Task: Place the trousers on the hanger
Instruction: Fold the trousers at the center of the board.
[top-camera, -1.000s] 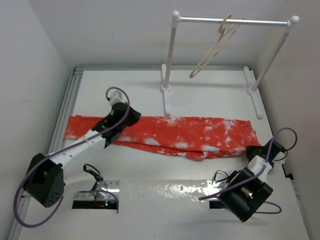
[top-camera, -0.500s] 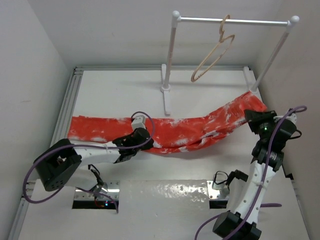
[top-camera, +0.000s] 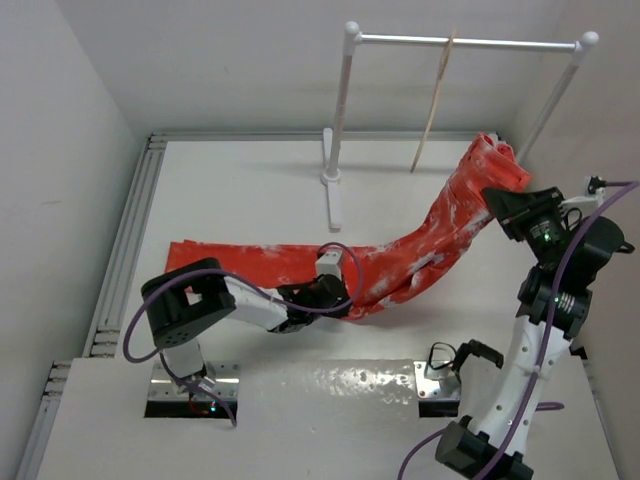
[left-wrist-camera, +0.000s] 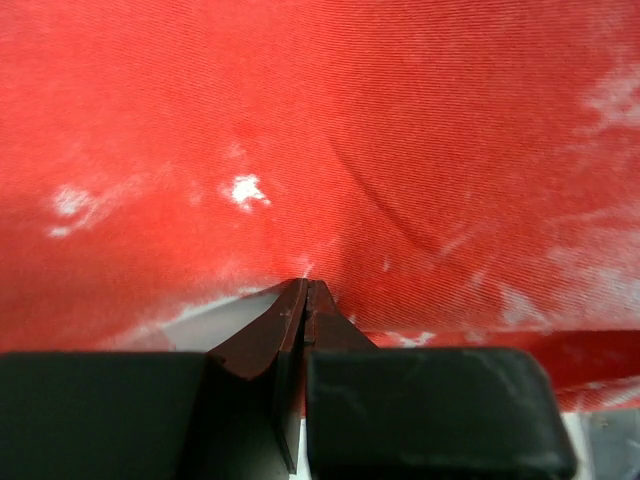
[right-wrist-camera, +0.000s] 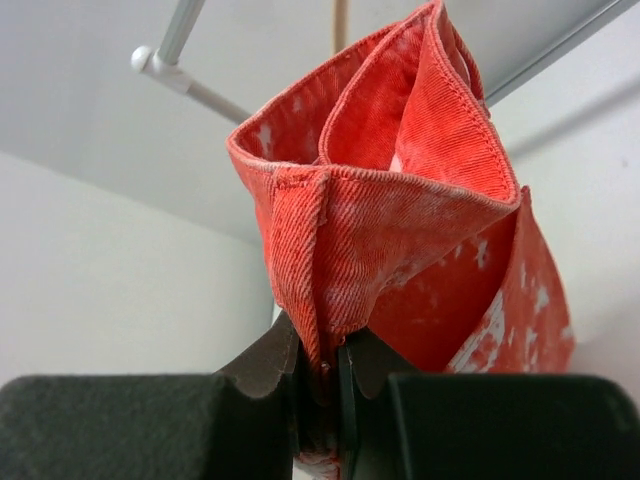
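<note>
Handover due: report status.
Left gripper shut on trousers at table. Right gripper shut on their raised end. Hanger bare on rail; nothing between.

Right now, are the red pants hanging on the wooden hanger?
No, the hanger hangs bare on the rail; the right gripper holds the trousers apart from it.

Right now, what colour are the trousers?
Bright red-orange with white speckled blotches; the trousers show best from the top camera.

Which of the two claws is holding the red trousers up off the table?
The right gripper: raised beside the rail, it pinches a folded edge of the trousers in the air. The left gripper is low, closed on fabric lying on the table.
</note>
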